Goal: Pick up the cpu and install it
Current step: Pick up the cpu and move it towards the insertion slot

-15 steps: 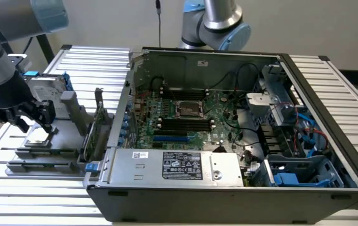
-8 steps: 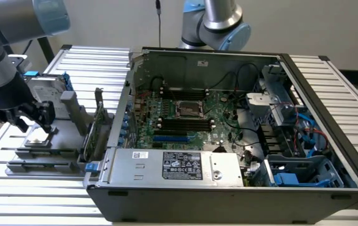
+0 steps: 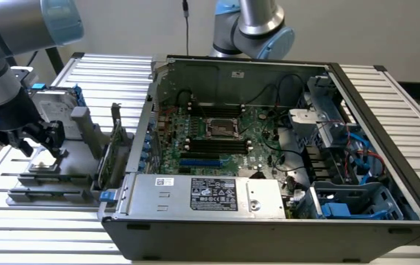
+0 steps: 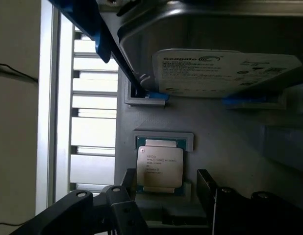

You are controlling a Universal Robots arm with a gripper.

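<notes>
I'm at the very start of this job: the cpu (image 4: 160, 165) lies flat in its grey holder (image 4: 164, 137) on the parts fixture at the exterior view's left, not yet lifted. The motherboard socket (image 3: 223, 128), in the middle of the open computer case (image 3: 269, 232), looks empty to me. My gripper (image 4: 167, 177) hangs just above the chip, jaws spread wide, one finger to each side, gripping nothing. The hard drive (image 4: 225, 68) in its blue frame stands just beside the holder, and an upright green card (image 3: 110, 149) sits between fixture and case.
</notes>
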